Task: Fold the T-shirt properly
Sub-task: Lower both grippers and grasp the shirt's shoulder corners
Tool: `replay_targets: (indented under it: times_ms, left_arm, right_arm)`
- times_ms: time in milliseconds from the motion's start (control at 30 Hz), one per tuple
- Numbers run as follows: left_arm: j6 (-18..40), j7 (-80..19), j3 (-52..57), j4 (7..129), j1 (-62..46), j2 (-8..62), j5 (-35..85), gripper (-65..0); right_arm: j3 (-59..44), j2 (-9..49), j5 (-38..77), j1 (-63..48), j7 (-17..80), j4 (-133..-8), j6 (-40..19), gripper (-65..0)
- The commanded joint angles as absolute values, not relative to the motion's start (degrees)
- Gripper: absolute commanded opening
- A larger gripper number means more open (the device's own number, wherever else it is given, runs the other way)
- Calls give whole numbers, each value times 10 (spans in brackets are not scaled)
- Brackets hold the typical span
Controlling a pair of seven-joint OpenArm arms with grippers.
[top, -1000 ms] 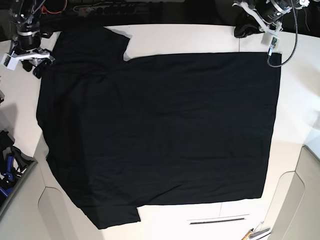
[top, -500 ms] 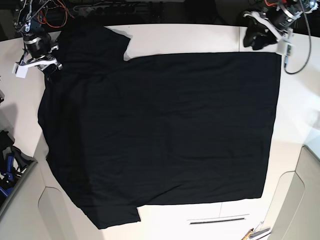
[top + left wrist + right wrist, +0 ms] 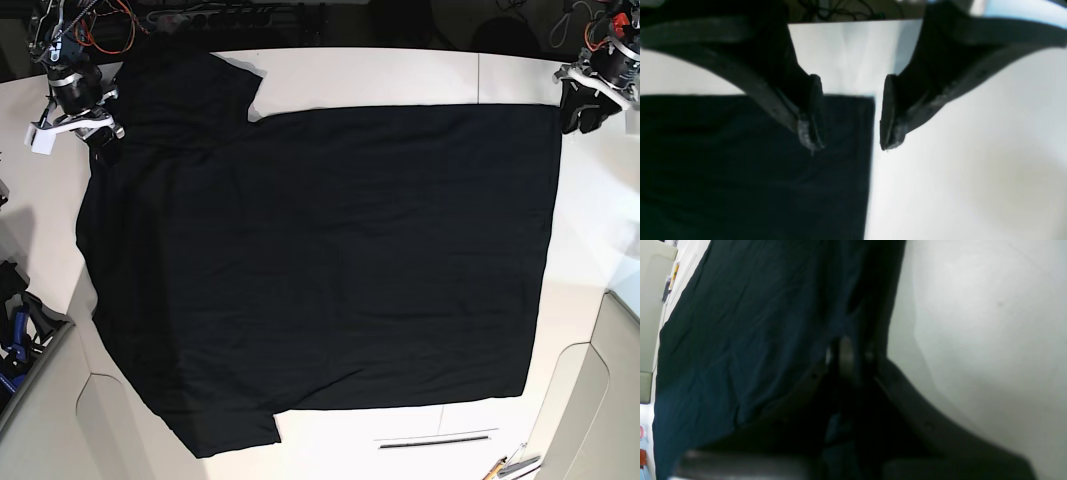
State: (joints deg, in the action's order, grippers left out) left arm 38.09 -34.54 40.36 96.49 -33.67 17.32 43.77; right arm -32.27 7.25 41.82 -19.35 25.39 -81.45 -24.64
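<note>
The T-shirt (image 3: pixel 320 260) lies spread flat over the white table (image 3: pixel 400 75), plain black side up, one sleeve at the far left and one at the near left; no fold is made yet. The right gripper (image 3: pixel 95 135) is pressed together on the shirt's edge beside the far sleeve, probably to lift that side for a first fold. The left gripper (image 3: pixel 848 113) is spread, its fingers (image 3: pixel 888 113) standing over the shirt's far right corner, one above the cloth and one above the table, holding nothing. It seems to prepare a pinch there. Compared with one second ago, the right gripper has closed on the cloth, and the left one has opened and moved out past the corner.
</note>
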Motion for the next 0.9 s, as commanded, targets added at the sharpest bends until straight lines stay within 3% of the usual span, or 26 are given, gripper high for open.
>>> replay_targets:
  times_ms: [0,267,533,800,867]
  left_arm:
    - [383,-333,408,954,-329,181,445,-349]
    - [384,-348,407,844,-295,181,465,-340]
    - [400,-441,407,840,-295,179,579,-327]
    - [400,-442,407,840,-295,179,585,-330]
    - [400,-442,407,840,-295,179,585,-364]
  right_arm:
    - [-324,76,416,-196,262,-818,-245,-650]
    - [-324,76,416,-196,262,-818,-245,-650]
    - [-324,76,416,-196,262,-818,-245,-650]
    - [-324,76,416,-196,262,-818,-245,-650]
    - [-324,76,423,-196,262,-818,-245,-650]
